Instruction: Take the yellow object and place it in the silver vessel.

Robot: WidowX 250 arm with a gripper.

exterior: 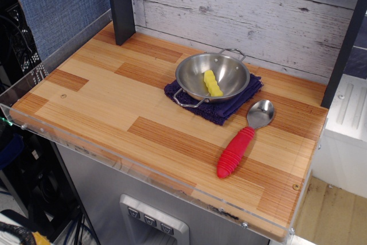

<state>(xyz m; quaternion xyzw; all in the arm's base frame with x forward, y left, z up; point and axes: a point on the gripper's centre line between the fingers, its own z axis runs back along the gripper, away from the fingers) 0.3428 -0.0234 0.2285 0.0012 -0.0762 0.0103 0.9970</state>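
Observation:
The yellow object point(212, 83), a short bumpy bar, lies inside the silver vessel point(194, 67), near its middle. The vessel is a shiny round steel pan with two thin wire loop handles, and it sits on a dark purple cloth point(229, 105) at the back of the wooden table. The gripper is out of view; no part of the arm shows.
A silver spoon with a ribbed red handle point(236, 151) lies on the table to the right front of the vessel. A black post point(121, 5) stands at the back left. A white plank wall runs behind, and a clear plastic edge point(114, 156) lines the table front.

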